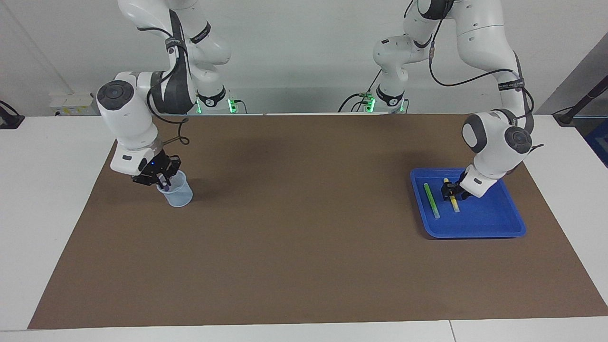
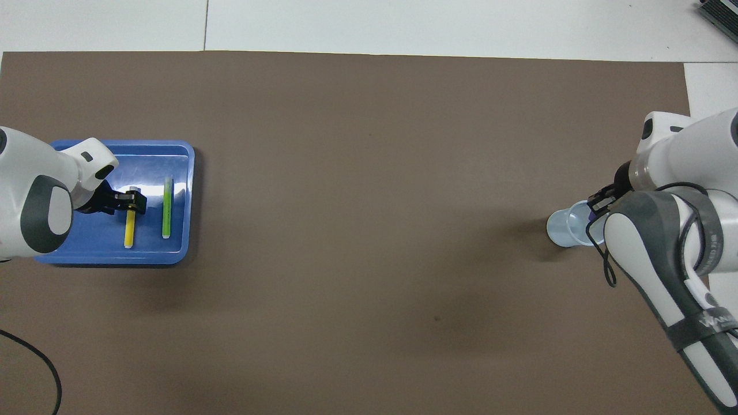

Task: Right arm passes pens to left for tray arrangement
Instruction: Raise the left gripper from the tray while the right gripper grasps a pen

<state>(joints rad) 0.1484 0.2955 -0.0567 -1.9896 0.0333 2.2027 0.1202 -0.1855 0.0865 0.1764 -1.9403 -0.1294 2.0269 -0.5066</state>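
The blue tray (image 1: 489,216) (image 2: 86,245) lies at the left arm's end of the table. In it, side by side, are the green pen (image 1: 432,202) (image 2: 166,210) and the yellow pen (image 1: 455,204) (image 2: 129,230). My left gripper (image 1: 448,189) (image 2: 134,200) is low over one end of the yellow pen, open, with its jaws still on either side of the pen. At the right arm's end, my right gripper (image 1: 163,181) (image 2: 597,208) is shut on the purple pen (image 1: 165,184) (image 2: 592,217). The pen's lower end is still inside the pale blue cup (image 1: 179,195) (image 2: 562,230).
A brown mat (image 1: 304,237) covers most of the white table between the cup and the tray. A black cable (image 2: 34,357) hangs above it from the left arm.
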